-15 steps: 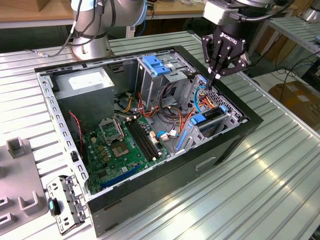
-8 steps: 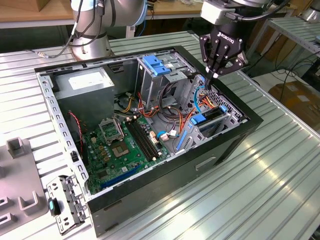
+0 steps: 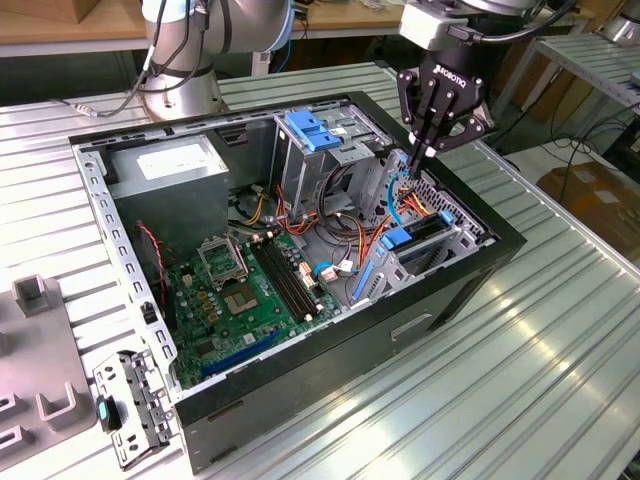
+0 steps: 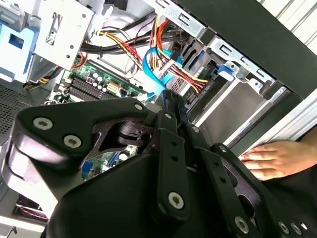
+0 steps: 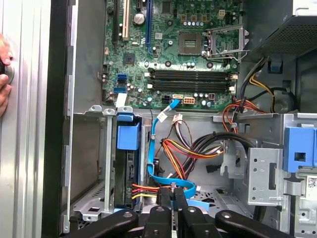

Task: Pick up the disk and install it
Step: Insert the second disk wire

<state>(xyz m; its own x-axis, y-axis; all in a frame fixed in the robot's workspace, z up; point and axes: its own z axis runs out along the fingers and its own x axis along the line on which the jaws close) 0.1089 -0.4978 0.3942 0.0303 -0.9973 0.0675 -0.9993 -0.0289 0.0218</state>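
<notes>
Ribbed aluminium table [image 3: 560, 330] carries an open black computer case [image 3: 470, 275] lying on its side, with the green motherboard [image 3: 250, 290] facing up and a grey power-supply box [image 3: 165, 160] in the far corner. The gripper [image 3: 424, 152] hangs over the drive bays at the exterior view's right, its fingers pressed together at the tips, just beside a blue data cable [image 5: 157, 148] and a bundle of red, yellow and orange wires [image 5: 183, 148]; whether the cable is caught between them cannot be told. The disk [image 5: 130, 168] sits on edge inside the lower metal drive cage [image 5: 94, 198], its blue carrier tab [image 5: 129, 136] at the cage mouth, beside the gripper tips [image 5: 172, 194] and apart from them. A person's hand [image 4: 277, 158] rests outside the case wall.
</notes>
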